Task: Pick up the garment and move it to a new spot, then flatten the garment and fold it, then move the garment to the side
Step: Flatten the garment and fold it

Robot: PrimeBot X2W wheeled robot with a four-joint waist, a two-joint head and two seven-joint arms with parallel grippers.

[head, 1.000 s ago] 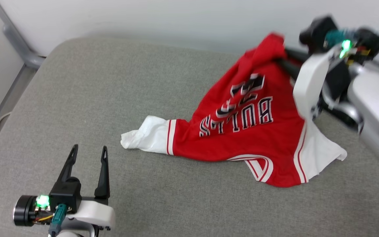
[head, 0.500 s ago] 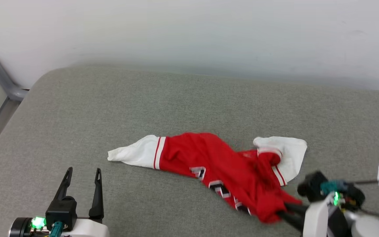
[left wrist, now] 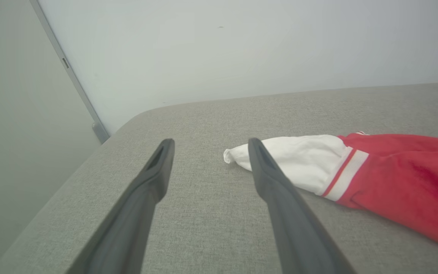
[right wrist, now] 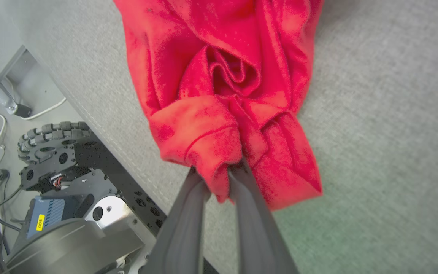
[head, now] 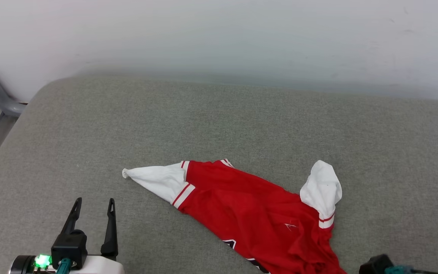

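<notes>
The red short-sleeved jersey shirt with white sleeves and striped trim (head: pixel 257 213) lies crumpled across the lower middle of the head view, on a padded grey woven-fabric surface (head: pixel 89 133). One white sleeve (head: pixel 154 180) points to the left. The other white sleeve (head: pixel 321 194) is humped up at the right. The red body runs off the bottom edge, where a scrap of black-and-white print shows, too cut off to read.

The right wrist view shows where that end goes. The right pincer (right wrist: pixel 219 175) is clamped on a bunched red hem close to the surface's front edge. The robot's black ribbed wheel (right wrist: pixel 48 133) is below at the lower left.

The left pincer (head: pixel 94 200) stands at the head view's lower left with its fingers spread and nothing between them. Its own wrist view places the right-hand finger (left wrist: pixel 276 182) in front of the sleeve's tip, but whether they touch is hard to say.
</notes>
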